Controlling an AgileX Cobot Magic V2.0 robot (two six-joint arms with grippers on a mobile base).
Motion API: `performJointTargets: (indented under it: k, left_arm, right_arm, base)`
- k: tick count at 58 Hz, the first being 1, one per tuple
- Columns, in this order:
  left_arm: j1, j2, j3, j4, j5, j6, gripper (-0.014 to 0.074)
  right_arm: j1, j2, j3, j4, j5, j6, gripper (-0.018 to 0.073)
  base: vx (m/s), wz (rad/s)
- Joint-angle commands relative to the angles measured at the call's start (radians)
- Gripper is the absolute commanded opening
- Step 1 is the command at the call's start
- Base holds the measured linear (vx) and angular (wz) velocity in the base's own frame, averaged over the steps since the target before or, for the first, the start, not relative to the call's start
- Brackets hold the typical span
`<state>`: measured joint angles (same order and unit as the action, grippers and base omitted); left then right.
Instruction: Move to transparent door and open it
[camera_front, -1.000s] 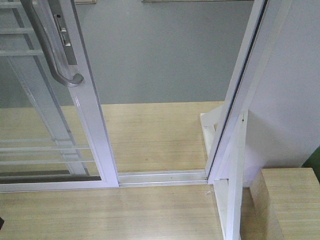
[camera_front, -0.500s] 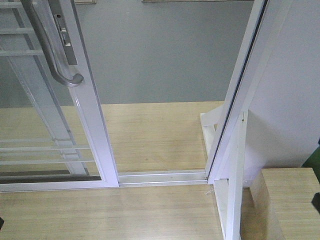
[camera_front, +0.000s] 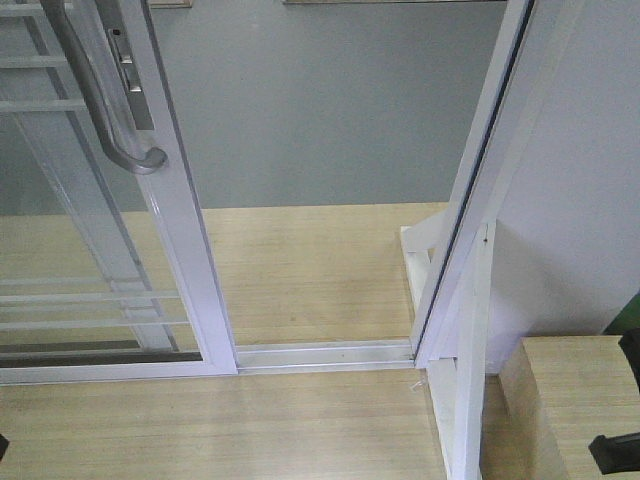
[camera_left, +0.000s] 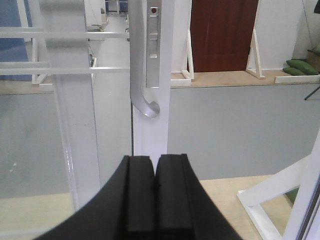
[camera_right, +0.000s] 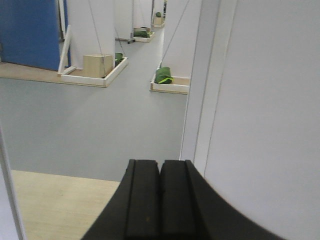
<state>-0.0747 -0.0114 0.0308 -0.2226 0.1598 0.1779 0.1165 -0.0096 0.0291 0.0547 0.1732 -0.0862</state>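
Transparent door (camera_front: 100, 230) at left of doorway, slid aside, gap open to grey floor beyond; door handle (camera_left: 142, 75) ahead of and above left hand (camera_left: 155, 200), apart. Glossy white frame, thin horizontal bars, curved grey pull, lock plate (camera_left: 153, 45). Both hands clenched, fingers pressed together, empty; right hand (camera_right: 160, 200) beside white door-frame post (camera_right: 200, 85).

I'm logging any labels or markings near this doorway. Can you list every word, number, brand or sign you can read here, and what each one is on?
There is no readable text in any view.
Lock plate on the transparent door: only a small red dot and slots, no lettering.
Pull handle: bare metal, no brand mark visible.
Wooden box and blue panel in the right wrist view: plain faces, no print discernible.
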Motion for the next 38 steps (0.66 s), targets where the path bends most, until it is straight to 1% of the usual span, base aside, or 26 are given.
performJointTargets:
  k: [1, 6, 38]
  left_arm:
    - [-0.005, -0.014, 0.013, -0.011, -0.090, 0.000, 0.0000]
    - [-0.005, -0.014, 0.013, -0.011, -0.090, 0.000, 0.0000]
    - [-0.005, -0.014, 0.013, -0.011, -0.090, 0.000, 0.0000]
  right_arm:
    - [-0.044, -0.017, 0.005, 0.010, -0.074, 0.002, -0.0005]
    - [-0.061, -0.017, 0.005, 0.010, -0.073, 0.002, -0.0005]
    - [-0.061, -0.017, 0.005, 0.010, -0.073, 0.002, -0.0005]
  base:
    - [0.00, 0.00]
    - [0.00, 0.00]
    - [0.00, 0.00]
